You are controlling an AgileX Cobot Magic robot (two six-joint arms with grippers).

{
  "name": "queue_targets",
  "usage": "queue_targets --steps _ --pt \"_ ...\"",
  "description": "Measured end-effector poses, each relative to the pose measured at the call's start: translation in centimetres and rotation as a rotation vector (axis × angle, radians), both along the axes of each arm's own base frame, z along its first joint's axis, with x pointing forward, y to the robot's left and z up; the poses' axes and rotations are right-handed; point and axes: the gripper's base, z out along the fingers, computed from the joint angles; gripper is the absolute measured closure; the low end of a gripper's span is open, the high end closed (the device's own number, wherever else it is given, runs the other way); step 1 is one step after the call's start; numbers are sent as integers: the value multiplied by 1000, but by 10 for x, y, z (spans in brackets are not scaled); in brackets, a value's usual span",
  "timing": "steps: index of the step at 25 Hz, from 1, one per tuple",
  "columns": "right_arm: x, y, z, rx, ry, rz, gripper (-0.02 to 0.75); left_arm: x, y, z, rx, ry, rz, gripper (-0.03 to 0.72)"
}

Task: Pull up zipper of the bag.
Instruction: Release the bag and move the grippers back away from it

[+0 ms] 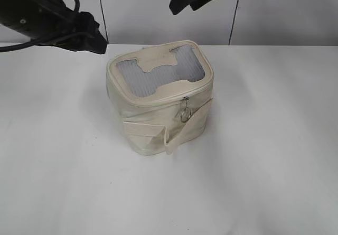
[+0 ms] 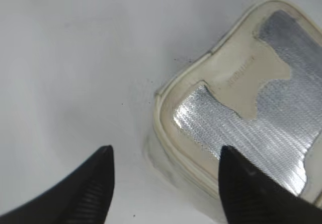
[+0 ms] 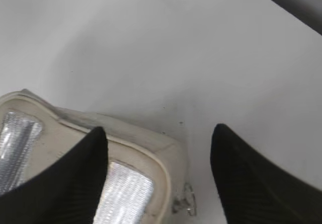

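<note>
The cream-beige bag [image 1: 153,127] stands on the white table, its grey mesh lid [image 1: 158,71] with the bone-shaped patch facing up. The zipper track [image 1: 174,99] runs round the lid rim, and its silver ring pulls [image 1: 185,111] hang at the front right corner; they show faintly in the right wrist view [image 3: 185,204]. My left gripper [image 2: 166,156] is open and empty, above the bag's back left corner [image 2: 201,133]. My right gripper [image 3: 158,133] is open and empty, high above the bag's corner [image 3: 151,148]. In the exterior view both grippers are black shapes at the top, left [image 1: 90,37] and right [image 1: 185,2].
The flat cream strap [image 1: 187,127] hangs across the bag's front side. The white table [image 1: 274,156] surrounds the bag, with a grey panelled wall [image 1: 274,13] behind it.
</note>
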Motion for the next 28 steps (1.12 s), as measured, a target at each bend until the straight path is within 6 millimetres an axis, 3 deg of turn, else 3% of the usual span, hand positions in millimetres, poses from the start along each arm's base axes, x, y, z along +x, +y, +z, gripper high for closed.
queue_targets --steps 3,8,16,28 --pt "10 -22 0 5 13 -67 243 10 -4 -7 3 -9 -3 192" --pt "19 -43 0 17 36 -148 295 37 -16 7 8 -84 -46 192" --pt "21 -49 -2 0 48 -201 327 85 -45 1 46 2 -184 192" --pt "24 -58 -4 -87 18 -244 328 123 -81 -18 2 54 -387 191"
